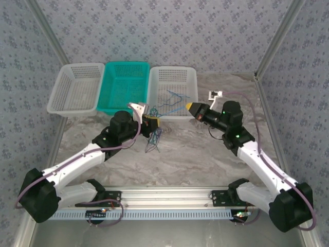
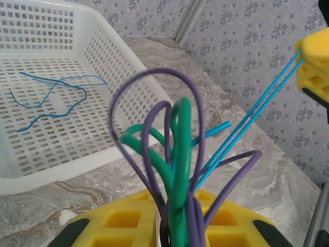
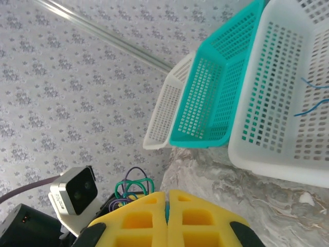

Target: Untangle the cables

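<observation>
Three strands in play: green cable (image 2: pixel 180 154), purple cable (image 2: pixel 193 218), blue cable (image 2: pixel 257 107). Left gripper (image 2: pixel 170 226) nearly closed, pinching green-purple bundle (image 1: pixel 153 140) high over table (image 2: pixel 288 190), just before white basket (image 2: pixel 61 172). Right gripper (image 3: pixel 167 216) fully closed; blue cable runs straight between its pads (image 3: pixel 139 216), so I judge it gripped. Step in hand, by my reading: drawing blue out of tangle. Blue's long axis straight, taut, pointing from left gripper up-right to right gripper. Next move calls for slow pull along that line, watching loops for snag.

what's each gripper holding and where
Left gripper: purple cable and green cable, below their loops. Right gripper: taut blue cable, two strands pinched together.
</observation>
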